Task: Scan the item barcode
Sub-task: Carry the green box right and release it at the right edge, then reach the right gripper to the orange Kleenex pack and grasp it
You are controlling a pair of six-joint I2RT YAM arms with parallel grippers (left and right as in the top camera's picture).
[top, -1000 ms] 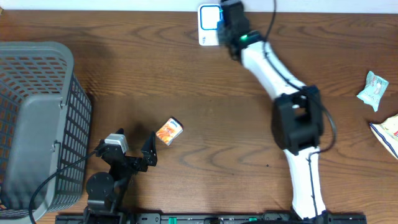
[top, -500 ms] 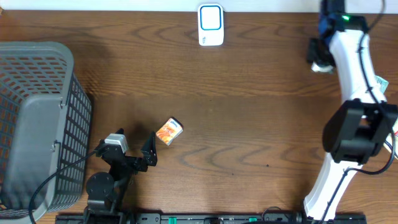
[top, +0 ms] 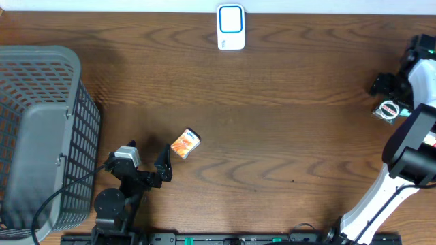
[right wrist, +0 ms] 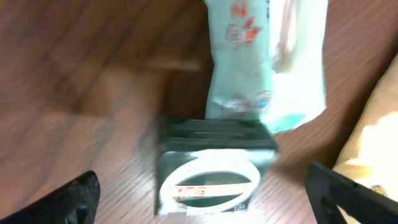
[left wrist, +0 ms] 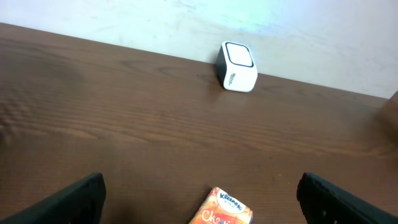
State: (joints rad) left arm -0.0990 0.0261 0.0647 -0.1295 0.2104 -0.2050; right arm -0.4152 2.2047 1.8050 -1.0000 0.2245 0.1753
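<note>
The white scanner [top: 231, 27] with a blue-edged window stands at the table's back edge, also in the left wrist view [left wrist: 237, 66]. A small dark green pack with a white oval label [right wrist: 211, 177] lies on the table at the far right [top: 388, 110]. My right gripper [right wrist: 214, 199] hangs over it, open, its fingers wide on both sides and apart from it. An orange Kleenex pack [top: 184, 143] lies near the front left. My left gripper [left wrist: 208, 202] stands open just short of this pack [left wrist: 227, 210], touching nothing.
A grey mesh basket [top: 41, 129] fills the left side. At the far right lie a pale teal packet [right wrist: 267, 62] touching the dark pack's far end and a yellowish packet [right wrist: 373, 124] beside it. The right arm [top: 402, 156] runs along the right edge.
The right arm swung from the scanner across to the far right. Its jaws have opened and the dark pack now lies on the table. The left arm has not moved.
</note>
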